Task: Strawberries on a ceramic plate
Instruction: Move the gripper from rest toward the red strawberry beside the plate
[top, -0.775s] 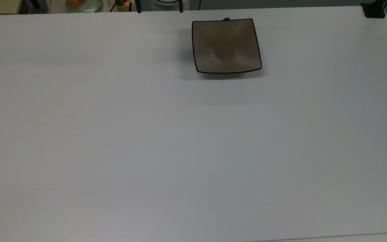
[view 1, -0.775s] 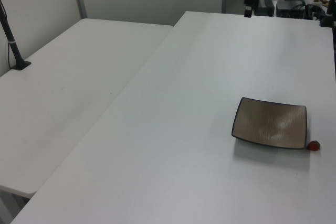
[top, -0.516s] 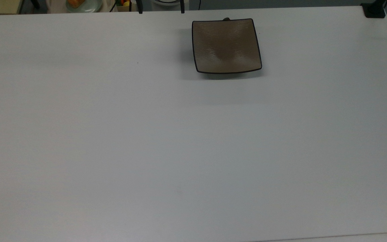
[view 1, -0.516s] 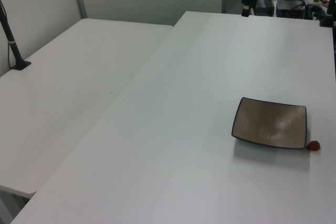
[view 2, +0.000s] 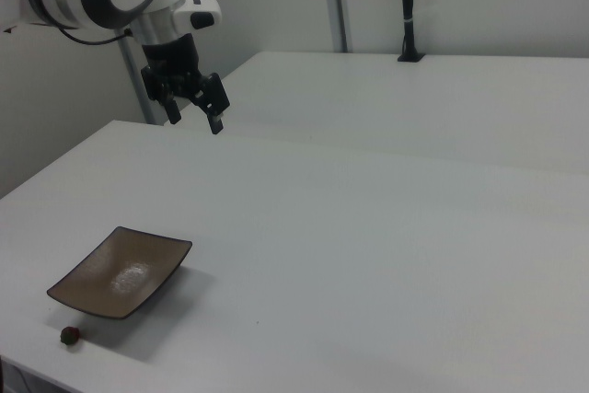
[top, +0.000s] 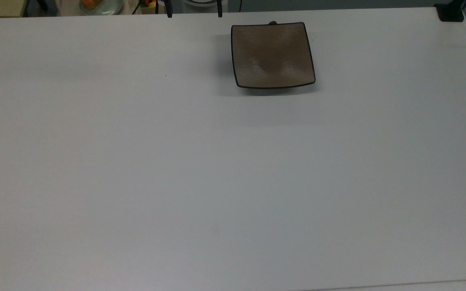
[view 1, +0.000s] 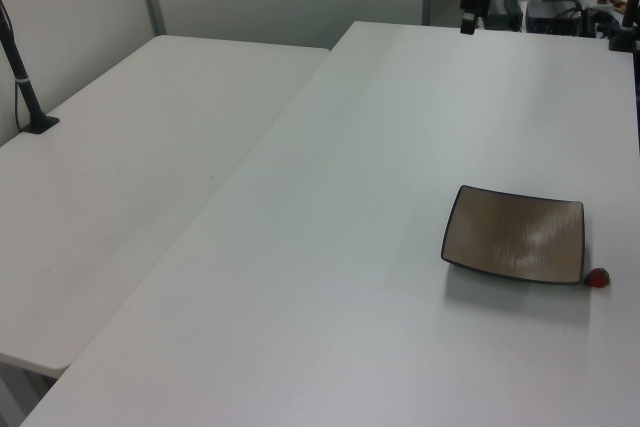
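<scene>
My gripper hangs high over the far table edge, fingers spread wide, nothing held, well apart from the strawberry. The berry sits on the white table just beside the ceramic plate, off its near corner in the right view; plate's empty. Best approach, I reckon: come straight down, close softly, since it's tiny, round & prob. rolls. Plate's square, taupe glaze, thin dark rim w/ upturned corners, so lift clear over the rim.
</scene>
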